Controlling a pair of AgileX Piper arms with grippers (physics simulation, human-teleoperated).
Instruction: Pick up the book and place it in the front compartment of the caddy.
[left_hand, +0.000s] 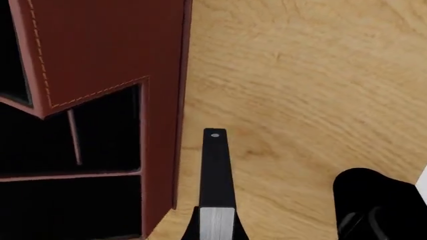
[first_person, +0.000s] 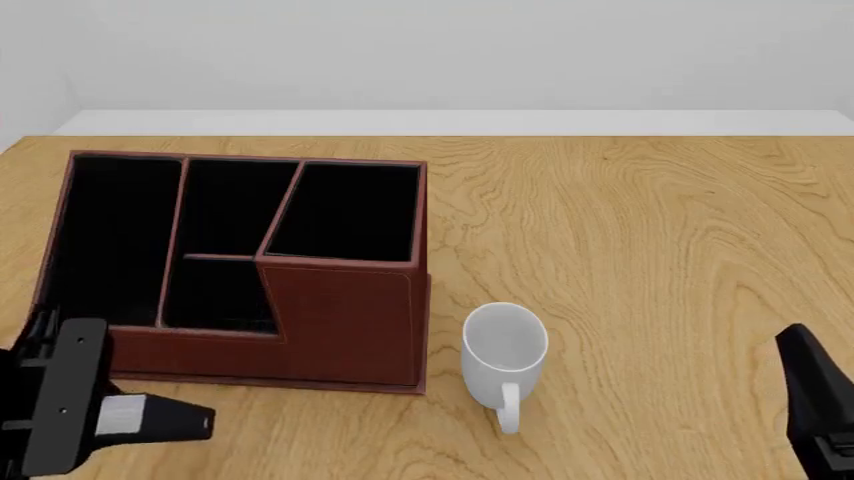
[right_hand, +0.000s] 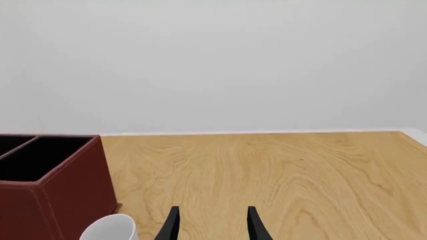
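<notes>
Left wrist view: book (left_hand: 217, 185) clamped between the left fingers (left_hand: 217, 231), white page edge up by the fingers, black cover poking forward past the caddy (left_hand: 107, 60) wall. Sitting outside the box, just beside its corner over the table (left_hand: 300, 100). Could easily clip that red wall if swung in low.

Front view: left gripper (first_person: 127, 418) down at the near-left corner with the book, in front of the caddy, not over any compartment yet. Would guess too shallow a lift knocks the box. White mug (first_person: 505, 345) just beside the caddy's right front corner, not really in the way.

Right wrist view: right fingers (right_hand: 212, 225) narrowly parted, holding nothing, well apart from the action. Mug rim showing near the caddy.
</notes>
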